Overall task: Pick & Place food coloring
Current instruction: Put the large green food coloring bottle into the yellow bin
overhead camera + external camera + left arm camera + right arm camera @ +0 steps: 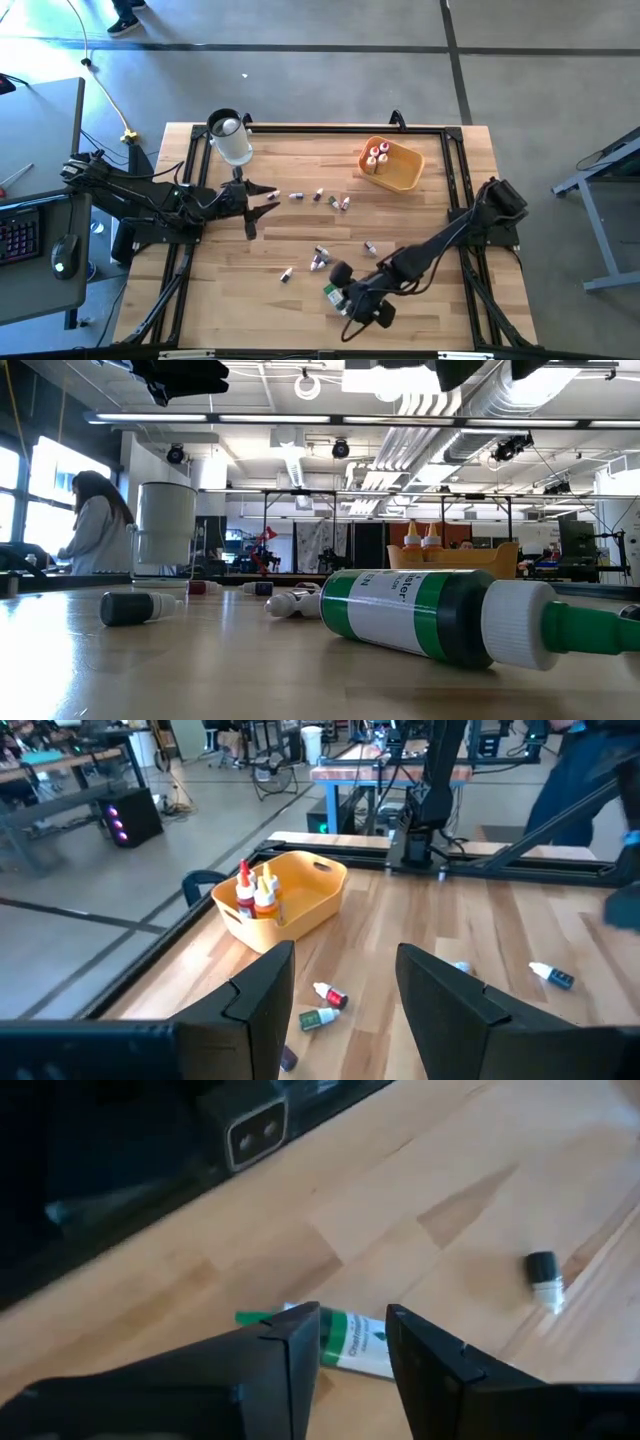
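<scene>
A green food coloring bottle [331,292] with a white label lies on its side near the table's front edge; it fills the low view [430,622]. My right gripper [350,1320] hangs open just above it, a finger to either side, touching nothing. Several small food coloring bottles [320,197] lie scattered across the middle of the table. The orange-yellow tray [405,172] at the far right holds a few upright bottles [255,895]. My left gripper [345,960] waits open above the table's left side [262,200].
A white round container [231,140] stands at the back left, close to my left arm. A white-capped dark vial [543,1275] lies on the wood beyond my right gripper. Black frame rails [455,170] edge the table. A person [95,525] stands in the room behind.
</scene>
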`<state>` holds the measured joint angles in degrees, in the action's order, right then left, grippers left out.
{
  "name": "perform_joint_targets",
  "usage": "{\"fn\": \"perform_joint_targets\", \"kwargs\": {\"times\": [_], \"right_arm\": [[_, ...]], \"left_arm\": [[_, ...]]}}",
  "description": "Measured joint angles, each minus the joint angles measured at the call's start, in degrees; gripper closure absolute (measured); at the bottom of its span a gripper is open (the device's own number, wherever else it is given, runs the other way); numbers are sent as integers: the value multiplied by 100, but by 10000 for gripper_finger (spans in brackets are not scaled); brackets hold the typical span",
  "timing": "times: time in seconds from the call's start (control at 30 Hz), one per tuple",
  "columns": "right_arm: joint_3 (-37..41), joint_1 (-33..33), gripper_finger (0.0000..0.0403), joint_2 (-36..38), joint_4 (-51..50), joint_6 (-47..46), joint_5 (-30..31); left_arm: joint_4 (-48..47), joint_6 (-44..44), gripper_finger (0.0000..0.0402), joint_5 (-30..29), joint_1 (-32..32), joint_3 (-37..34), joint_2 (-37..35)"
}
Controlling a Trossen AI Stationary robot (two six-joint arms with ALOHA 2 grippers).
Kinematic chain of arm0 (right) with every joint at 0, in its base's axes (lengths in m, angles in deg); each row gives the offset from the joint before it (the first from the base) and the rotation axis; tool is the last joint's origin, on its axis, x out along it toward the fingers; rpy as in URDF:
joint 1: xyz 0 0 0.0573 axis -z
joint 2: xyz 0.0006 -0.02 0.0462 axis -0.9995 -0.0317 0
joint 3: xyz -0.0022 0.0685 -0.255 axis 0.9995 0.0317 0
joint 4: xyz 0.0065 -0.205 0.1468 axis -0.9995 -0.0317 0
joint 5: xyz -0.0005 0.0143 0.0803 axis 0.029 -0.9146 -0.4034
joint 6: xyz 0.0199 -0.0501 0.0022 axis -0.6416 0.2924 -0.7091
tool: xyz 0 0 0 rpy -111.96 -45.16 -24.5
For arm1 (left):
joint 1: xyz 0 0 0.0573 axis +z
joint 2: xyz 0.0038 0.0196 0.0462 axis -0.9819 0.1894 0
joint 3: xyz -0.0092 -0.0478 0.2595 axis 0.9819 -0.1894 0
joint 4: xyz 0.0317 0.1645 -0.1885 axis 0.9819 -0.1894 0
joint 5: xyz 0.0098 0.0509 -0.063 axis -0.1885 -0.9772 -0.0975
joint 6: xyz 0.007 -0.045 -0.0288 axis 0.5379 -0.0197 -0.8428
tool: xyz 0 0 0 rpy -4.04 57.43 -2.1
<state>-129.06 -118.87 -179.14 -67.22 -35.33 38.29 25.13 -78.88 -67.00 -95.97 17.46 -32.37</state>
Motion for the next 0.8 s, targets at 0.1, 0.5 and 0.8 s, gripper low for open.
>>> {"fn": "perform_joint_targets", "kwargs": {"times": [0.1, 0.5, 0.8], "right_arm": [[0, 104, 278, -138, 4, -369, -154], [2, 65, 214, -529, -54, 1491, -103], [2, -150, 212, -806, -298, 2943, -49]], "left_arm": [[0, -150, 229, 160, 0, 0, 0], [-19, -188, 229, 247, 0, 0, 2], [-43, -887, 229, 242, 0, 0, 64]]}}
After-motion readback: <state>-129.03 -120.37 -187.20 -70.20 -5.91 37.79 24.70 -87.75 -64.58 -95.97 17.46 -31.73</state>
